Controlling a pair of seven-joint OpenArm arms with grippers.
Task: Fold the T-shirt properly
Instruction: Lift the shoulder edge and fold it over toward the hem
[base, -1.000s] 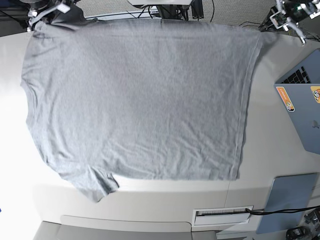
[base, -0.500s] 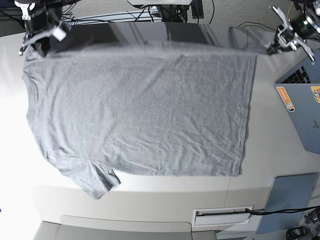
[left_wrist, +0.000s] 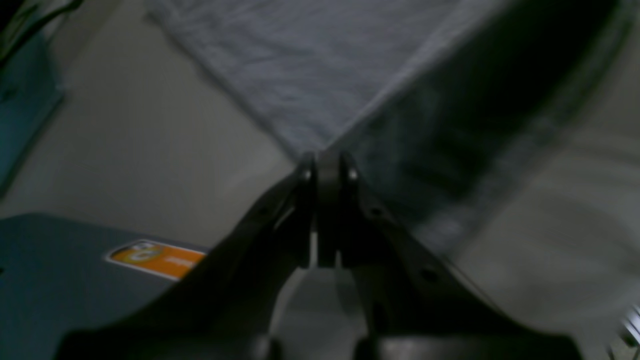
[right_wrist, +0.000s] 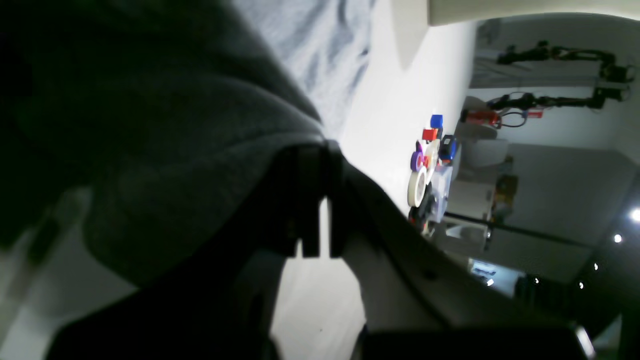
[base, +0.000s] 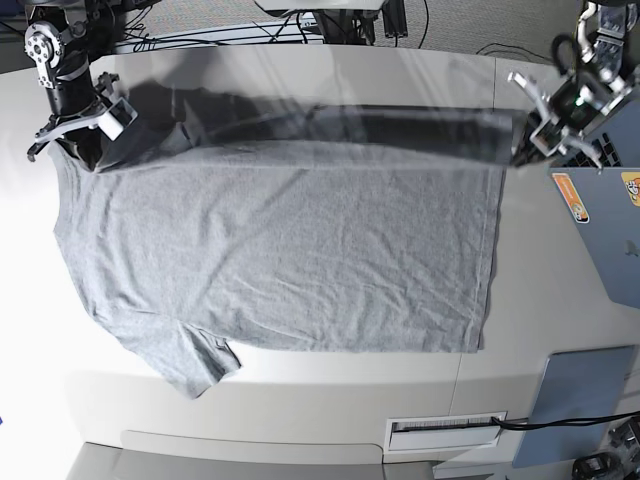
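Note:
The grey T-shirt (base: 300, 260) lies spread on the white table (base: 300, 400), one sleeve (base: 195, 360) pointing to the near left. Its far edge is lifted off the table and hangs as a dark, blurred band between the two grippers. My left gripper (base: 524, 150) is at the right, shut on the shirt's far right corner; in the left wrist view its jaws (left_wrist: 320, 165) pinch the T-shirt fabric (left_wrist: 310, 65). My right gripper (base: 85, 150) is at the left, shut on the far left corner; in the right wrist view the T-shirt cloth (right_wrist: 175, 150) drapes over that gripper (right_wrist: 312, 150).
A grey laptop (base: 615, 240) with an orange sticker (base: 570, 197) lies at the right edge, close to my left gripper. A grey pad (base: 580, 390) sits at the near right. The right wrist view shows a tape roll and coloured blocks (right_wrist: 430, 150) further off.
Both grippers have come toward the near side with the shirt's far edge, lifting it and drawing it over the rest of the shirt. The near hem and sleeve have stayed in place.

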